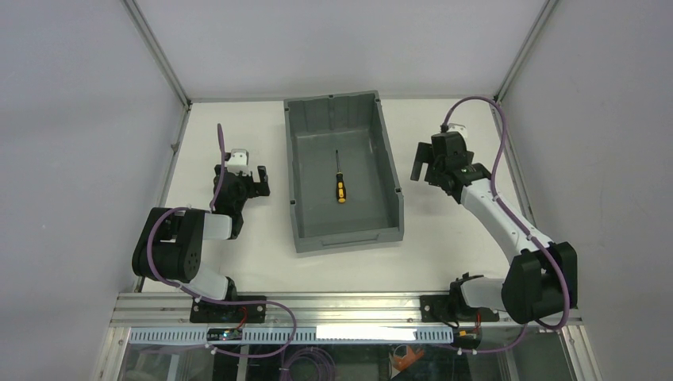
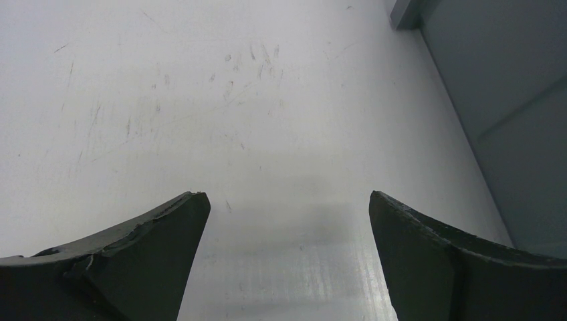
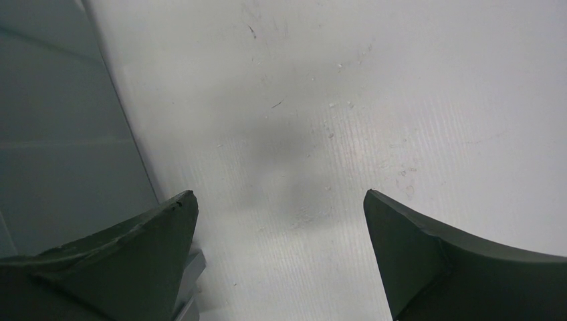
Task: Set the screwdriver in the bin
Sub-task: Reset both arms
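Observation:
The screwdriver [image 1: 340, 187], with a yellow-orange and black handle and a thin dark shaft, lies on the floor of the grey bin [image 1: 301, 198] in the middle of the table, shaft pointing away. My left gripper [image 1: 248, 181] is open and empty over the bare table left of the bin; in the left wrist view [image 2: 287, 197] only white table lies between its fingers, with the bin wall [image 2: 508, 114] at the right. My right gripper [image 1: 424, 165] is open and empty right of the bin; in the right wrist view [image 3: 277, 195] the bin wall [image 3: 60, 134] shows at the left.
White enclosure walls with metal frame posts [image 1: 159, 55] stand around the table. An aluminium rail [image 1: 333, 305] runs along the near edge by the arm bases.

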Controlling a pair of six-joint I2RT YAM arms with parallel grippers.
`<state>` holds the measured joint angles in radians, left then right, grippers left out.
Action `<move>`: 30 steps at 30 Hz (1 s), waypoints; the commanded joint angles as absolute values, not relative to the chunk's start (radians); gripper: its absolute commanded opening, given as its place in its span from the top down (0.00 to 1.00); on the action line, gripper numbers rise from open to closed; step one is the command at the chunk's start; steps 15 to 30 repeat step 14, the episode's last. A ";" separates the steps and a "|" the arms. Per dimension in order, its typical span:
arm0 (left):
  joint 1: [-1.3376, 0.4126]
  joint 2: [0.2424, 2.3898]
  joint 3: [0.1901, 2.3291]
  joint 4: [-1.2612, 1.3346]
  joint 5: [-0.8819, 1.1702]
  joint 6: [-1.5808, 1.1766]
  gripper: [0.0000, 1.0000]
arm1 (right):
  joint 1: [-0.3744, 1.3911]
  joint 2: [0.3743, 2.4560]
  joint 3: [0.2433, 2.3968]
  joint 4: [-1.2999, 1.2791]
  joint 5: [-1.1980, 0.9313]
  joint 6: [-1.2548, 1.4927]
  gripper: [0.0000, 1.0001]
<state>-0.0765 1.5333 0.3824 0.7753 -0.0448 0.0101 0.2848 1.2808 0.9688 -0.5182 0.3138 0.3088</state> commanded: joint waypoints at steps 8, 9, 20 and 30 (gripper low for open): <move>-0.066 1.505 0.383 0.804 -0.029 0.003 0.01 | 0.279 1.204 0.939 -0.418 0.307 0.312 0.01; -0.066 1.505 0.383 0.804 -0.029 0.003 0.01 | 0.279 1.200 0.939 -0.417 0.309 0.312 0.01; -0.066 1.505 0.383 0.804 -0.029 0.003 0.01 | 0.279 1.194 0.941 -0.419 0.309 0.311 0.01; -0.066 1.505 0.383 0.804 -0.029 0.003 0.01 | 0.279 1.194 0.941 -0.419 0.309 0.311 0.01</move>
